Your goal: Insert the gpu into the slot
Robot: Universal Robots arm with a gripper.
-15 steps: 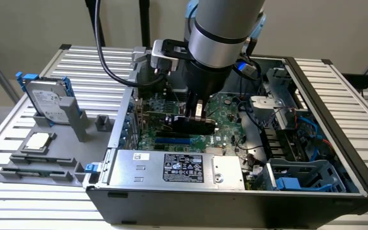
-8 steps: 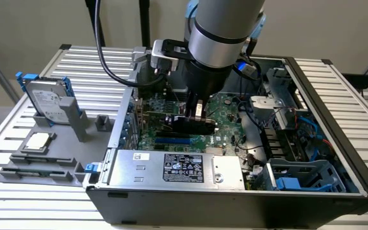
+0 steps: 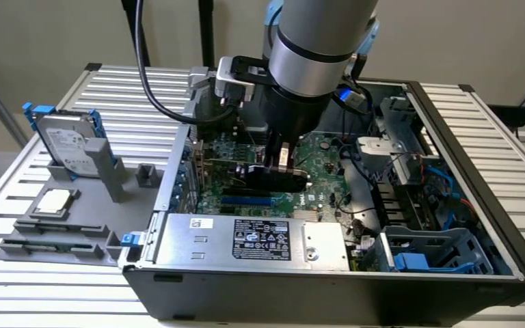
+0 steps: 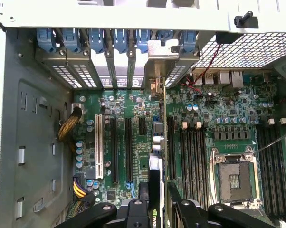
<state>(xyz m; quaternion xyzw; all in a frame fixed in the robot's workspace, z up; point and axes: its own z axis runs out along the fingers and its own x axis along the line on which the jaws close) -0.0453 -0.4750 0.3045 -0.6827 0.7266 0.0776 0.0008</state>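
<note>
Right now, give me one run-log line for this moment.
pincer: shut on gpu | gpu: edge-down, raised above slot | slot: blue strip exposed, gpu not seated

upright black gpu (image 3: 276, 179) near blue slot (image 3: 247, 202)

The gpu (image 3: 279, 180) is matt black, its end bracket (image 4: 158, 59) bare silvery metal. The slot (image 3: 246, 201) is glossy bright-blue plastic on a green lacquered motherboard (image 4: 133, 102). The power supply box (image 3: 199, 239) is dull silver sheet metal with a black printed sticker (image 3: 260, 239). The computer case (image 3: 335, 301) is matt dark grey. At the exterior view's left, the hard drive (image 3: 63, 140) has a shiny metal face.
</note>
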